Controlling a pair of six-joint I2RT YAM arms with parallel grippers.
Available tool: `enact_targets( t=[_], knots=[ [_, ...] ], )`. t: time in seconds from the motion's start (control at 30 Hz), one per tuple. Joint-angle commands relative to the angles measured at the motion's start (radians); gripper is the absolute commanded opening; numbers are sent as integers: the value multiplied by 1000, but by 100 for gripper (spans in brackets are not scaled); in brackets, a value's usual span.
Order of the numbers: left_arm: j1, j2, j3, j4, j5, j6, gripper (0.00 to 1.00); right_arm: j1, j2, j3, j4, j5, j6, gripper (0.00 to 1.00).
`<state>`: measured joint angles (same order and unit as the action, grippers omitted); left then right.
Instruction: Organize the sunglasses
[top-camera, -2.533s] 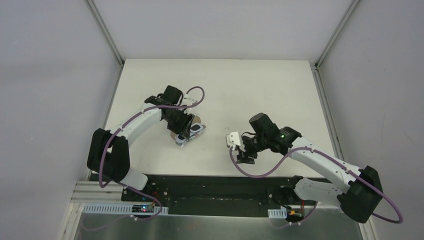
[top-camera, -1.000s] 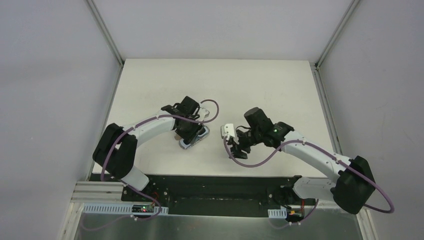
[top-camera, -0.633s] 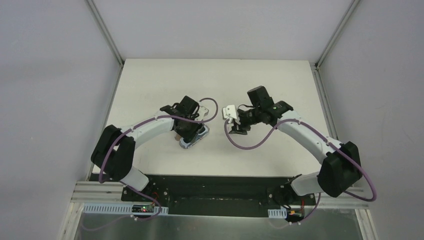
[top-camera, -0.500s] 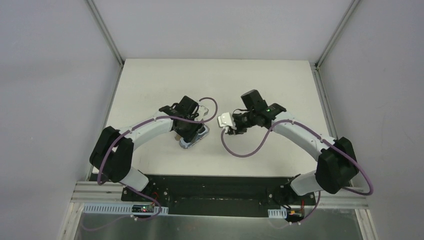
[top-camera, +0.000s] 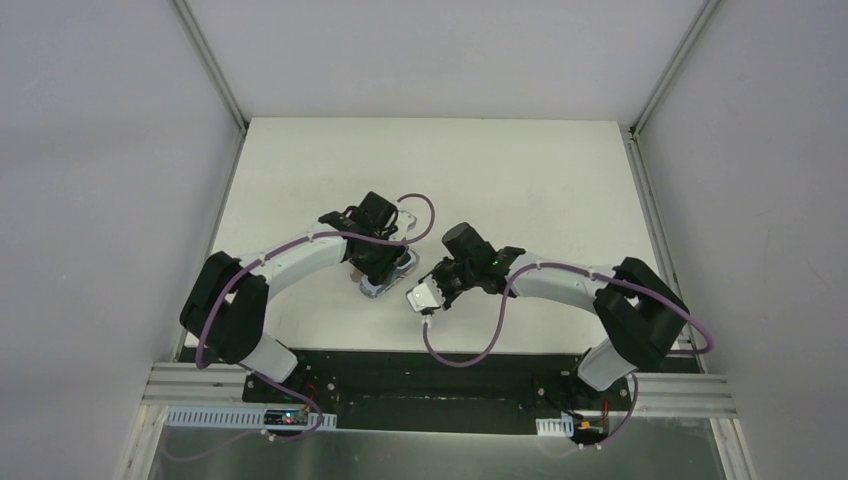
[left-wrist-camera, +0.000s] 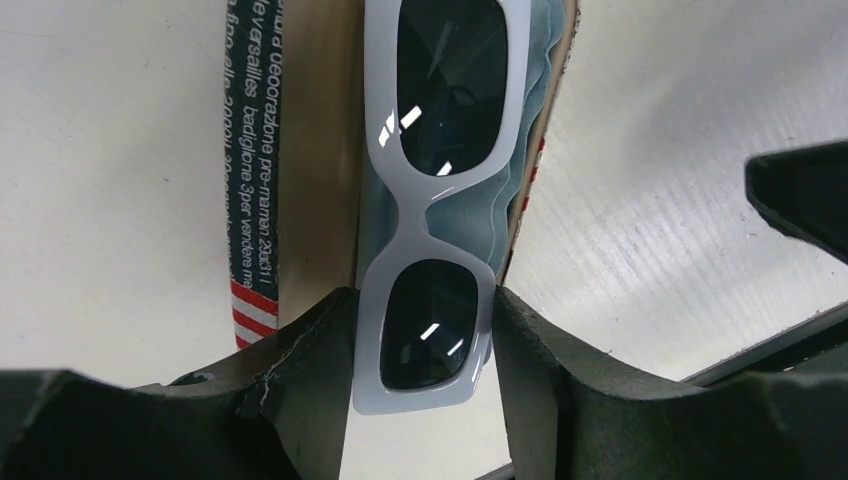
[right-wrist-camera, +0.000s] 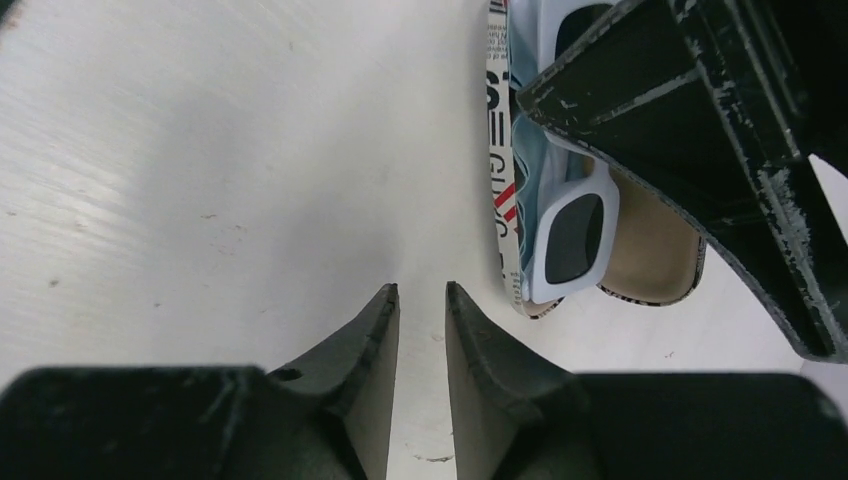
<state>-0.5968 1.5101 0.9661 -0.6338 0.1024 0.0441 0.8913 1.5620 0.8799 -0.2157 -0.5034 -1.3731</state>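
The white-framed sunglasses (left-wrist-camera: 432, 215) lie lens-up on the light blue cloth (left-wrist-camera: 475, 210) inside the open printed case (left-wrist-camera: 310, 150). My left gripper (left-wrist-camera: 425, 330) is shut on the sunglasses, a finger pressed against each side of the frame at the lower lens. From above, the left gripper (top-camera: 385, 272) covers the case (top-camera: 378, 288) at the table's near left-centre. My right gripper (right-wrist-camera: 421, 292) hovers low over bare table just right of the case (right-wrist-camera: 650, 250), its fingers nearly together and holding nothing. One lens end of the sunglasses (right-wrist-camera: 575, 235) shows beneath the left arm's fingers (right-wrist-camera: 680, 130).
The white table (top-camera: 520, 180) is walled in by grey panels, with a black base rail (top-camera: 430, 375) at the near edge. The two wrists (top-camera: 436, 283) sit close together. The right arm's purple cable (top-camera: 470, 350) loops down over the rail.
The right arm shifted a little to the left and slightly farther back, ending beside the case. The left gripper shifted slightly right earlier, then stayed on the sunglasses.
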Motion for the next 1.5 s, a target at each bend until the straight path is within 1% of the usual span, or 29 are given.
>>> enact_targets(
  t=[0.0, 0.2, 0.43, 0.6, 0.9, 1.07, 1.17, 1.3, 1.47],
  knots=[
    [-17, 26, 12, 27, 3, -9, 50, 2, 27, -8, 209, 67, -8, 28],
    [-21, 69, 28, 6, -1, -9, 51, 3, 68, 5, 290, 95, 8, 29],
    [-21, 50, 27, 3, 0, -7, 51, 3, 122, 27, 279, 96, -25, 30],
    [-22, 45, 29, -7, 2, -6, 51, 2, 179, 73, 265, 136, -13, 29],
    [-21, 45, 34, -10, 0, -1, 51, 1, 202, 94, 258, 141, -22, 29],
    [-21, 45, 32, -10, -3, -1, 51, 1, 227, 104, 221, 137, -46, 26],
    [-21, 45, 35, -13, -7, 2, 51, 2, 227, 95, 220, 131, -72, 22],
    [-21, 45, 47, -20, -11, 7, 51, 1, 239, 103, 177, 131, -87, 15],
    [-21, 42, 63, -29, -12, 11, 51, 1, 265, 127, 176, 139, -75, 14]
  ],
)
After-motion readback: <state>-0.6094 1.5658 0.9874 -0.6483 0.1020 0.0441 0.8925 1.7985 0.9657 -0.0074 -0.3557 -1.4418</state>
